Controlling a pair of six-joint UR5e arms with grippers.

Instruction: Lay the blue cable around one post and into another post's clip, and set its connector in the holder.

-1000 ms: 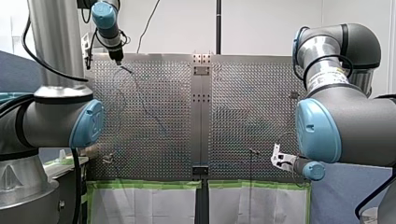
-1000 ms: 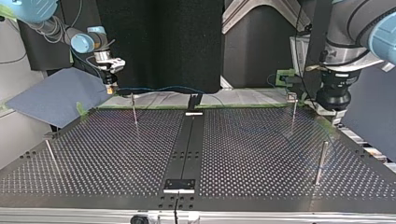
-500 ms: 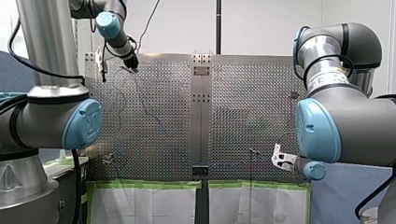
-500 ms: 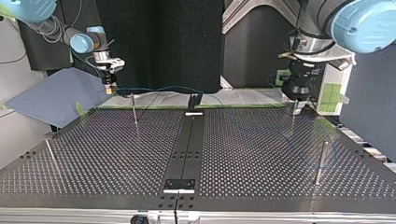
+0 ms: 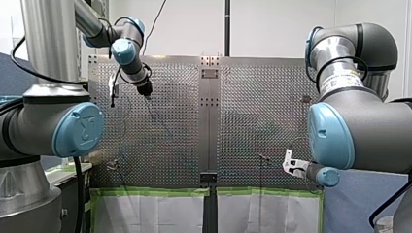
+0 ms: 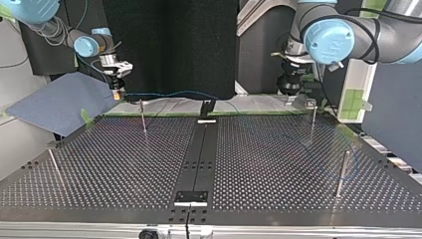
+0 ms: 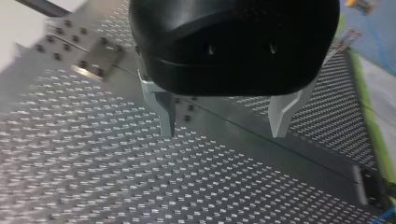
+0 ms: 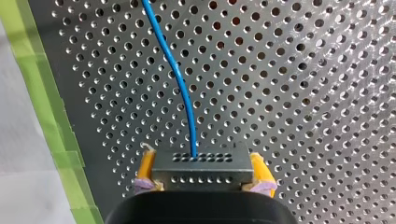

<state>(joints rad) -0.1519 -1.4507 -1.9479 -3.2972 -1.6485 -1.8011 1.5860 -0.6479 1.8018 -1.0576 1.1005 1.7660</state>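
Cable (image 8: 180,79) looks limp, running to 12 o'clock from rigid connector (image 8: 201,163), likely best hold, clamped in right gripper (image 8: 201,179) jaws; left gripper (image 7: 224,134) jaws apart.

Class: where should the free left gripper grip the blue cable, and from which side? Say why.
Probably the free run of the blue cable beyond the connector, my left gripper coming from above, astride it: it is thin, runs over the table, and my right gripper clamps the connector end.
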